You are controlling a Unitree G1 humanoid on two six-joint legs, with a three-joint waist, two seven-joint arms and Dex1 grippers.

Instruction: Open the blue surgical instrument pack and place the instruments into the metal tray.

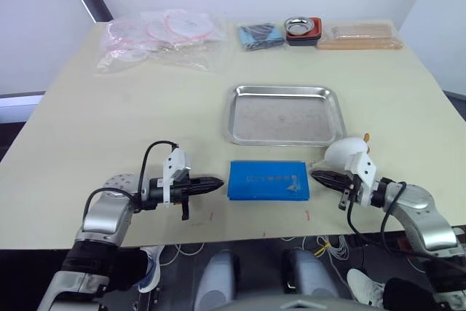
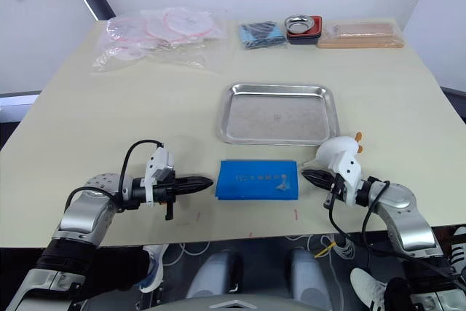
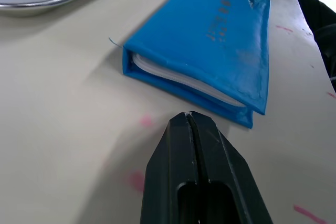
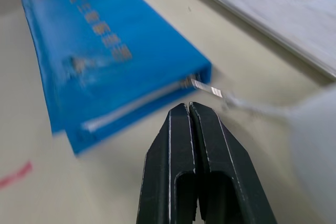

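Observation:
The blue surgical instrument pack [image 1: 268, 180] lies flat and folded near the table's front edge, with its pale lining showing at the edge [image 3: 184, 80]. Just behind it sits the metal tray [image 1: 284, 114], with nothing in it. My left gripper [image 1: 218, 184] is shut, its tips a short way off the pack's left edge. My right gripper [image 1: 315, 175] is shut too, tips just off the pack's right edge [image 4: 157, 82]. The instruments are hidden.
At the back of the table lie clear bags of tubing [image 1: 162, 38], a dark-blue folded bundle [image 1: 259, 36], a small steel bowl on a red-black base [image 1: 303, 29] and a flat tan packet [image 1: 360, 36]. A white rounded object with orange bits lies beside my right gripper.

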